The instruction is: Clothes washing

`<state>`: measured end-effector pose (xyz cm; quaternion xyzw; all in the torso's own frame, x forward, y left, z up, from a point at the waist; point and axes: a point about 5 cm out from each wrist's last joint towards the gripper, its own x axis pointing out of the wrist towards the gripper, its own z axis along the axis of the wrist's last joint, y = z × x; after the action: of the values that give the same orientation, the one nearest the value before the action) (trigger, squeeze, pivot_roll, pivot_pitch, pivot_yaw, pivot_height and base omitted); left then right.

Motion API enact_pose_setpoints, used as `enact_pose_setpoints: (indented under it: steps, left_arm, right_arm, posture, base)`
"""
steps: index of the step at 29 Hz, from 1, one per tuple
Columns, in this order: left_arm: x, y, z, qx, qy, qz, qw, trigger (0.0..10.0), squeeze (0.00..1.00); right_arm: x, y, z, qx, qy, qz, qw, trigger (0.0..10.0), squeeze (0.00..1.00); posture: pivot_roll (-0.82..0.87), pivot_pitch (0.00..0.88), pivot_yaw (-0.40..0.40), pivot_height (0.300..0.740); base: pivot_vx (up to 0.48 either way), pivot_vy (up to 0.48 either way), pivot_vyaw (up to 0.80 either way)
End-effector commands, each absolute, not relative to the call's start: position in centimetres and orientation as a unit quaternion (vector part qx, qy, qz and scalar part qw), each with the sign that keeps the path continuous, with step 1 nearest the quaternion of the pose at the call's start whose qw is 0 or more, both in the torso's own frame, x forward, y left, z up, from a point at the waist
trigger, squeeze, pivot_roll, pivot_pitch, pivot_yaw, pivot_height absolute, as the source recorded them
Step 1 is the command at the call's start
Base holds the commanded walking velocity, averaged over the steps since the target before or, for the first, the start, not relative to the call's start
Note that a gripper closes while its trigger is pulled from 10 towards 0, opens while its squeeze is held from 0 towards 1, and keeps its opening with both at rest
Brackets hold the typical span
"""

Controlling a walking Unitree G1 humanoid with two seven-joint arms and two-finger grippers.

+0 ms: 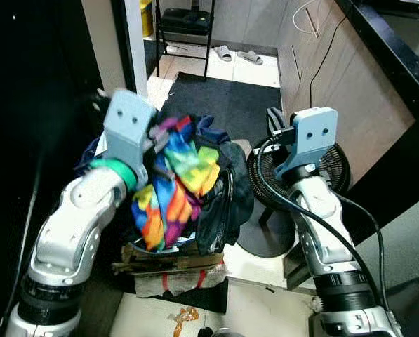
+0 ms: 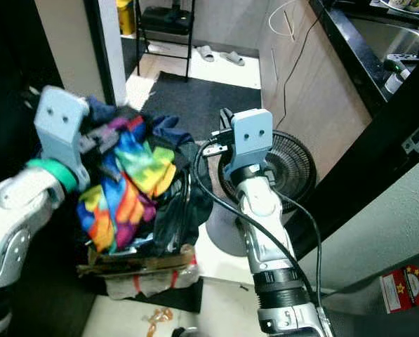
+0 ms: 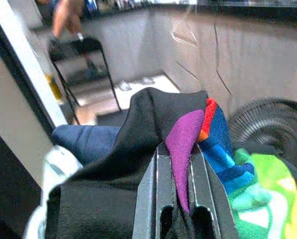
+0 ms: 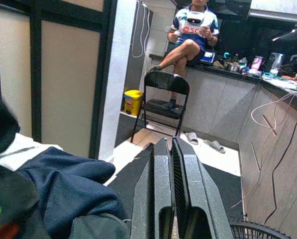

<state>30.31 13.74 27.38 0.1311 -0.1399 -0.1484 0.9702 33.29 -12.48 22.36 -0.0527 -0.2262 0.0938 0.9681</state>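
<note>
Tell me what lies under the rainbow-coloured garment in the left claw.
Under the rainbow-coloured garment, pinched by the left claw, dark clothes are heaped on a cardboard box. What lies deeper in the heap is covered.

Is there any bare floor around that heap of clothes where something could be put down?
The dark floor mat beyond the heap looks bare, between the black folding chair and the round black fan. The pale floor near the robot has some room. The clothes heap, where the left end effector grips the rainbow tie-dye garment, is crowded.
</note>
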Motion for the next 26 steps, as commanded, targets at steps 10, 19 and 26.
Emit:
enact_pose_setpoints:
  steps: [10, 19, 26]
  left_arm:
    - [28.1, 13.1, 40.2, 0.089, -0.435, -0.082, 0.892, 10.0, 0.0]
    - [26.9, 12.7, 43.4, 0.076, -0.507, -0.087, 0.854, 10.0, 0.0]
    - [30.0, 10.6, 36.2, 0.139, -0.325, -0.174, 0.919, 10.0, 0.0]
  right_arm:
    - [33.3, -12.5, 22.2, -0.051, -0.224, 0.091, 0.969, 10.0, 0.0]
    - [33.4, -12.4, 22.4, -0.052, -0.227, 0.092, 0.968, 10.0, 0.0]
    - [33.2, -12.5, 22.2, -0.053, -0.225, 0.09, 0.969, 10.0, 0.0]
  posture:
    - [0.01, 0.064, -0.043, 0.74]
    - [0.01, 0.055, -0.038, 0.74]
    - [0.01, 0.056, -0.036, 0.74]
  base:
    - [0.0, 0.0, 0.0]
    - [0.0, 0.0, 0.0]
    - [0.0, 0.0, 0.0]
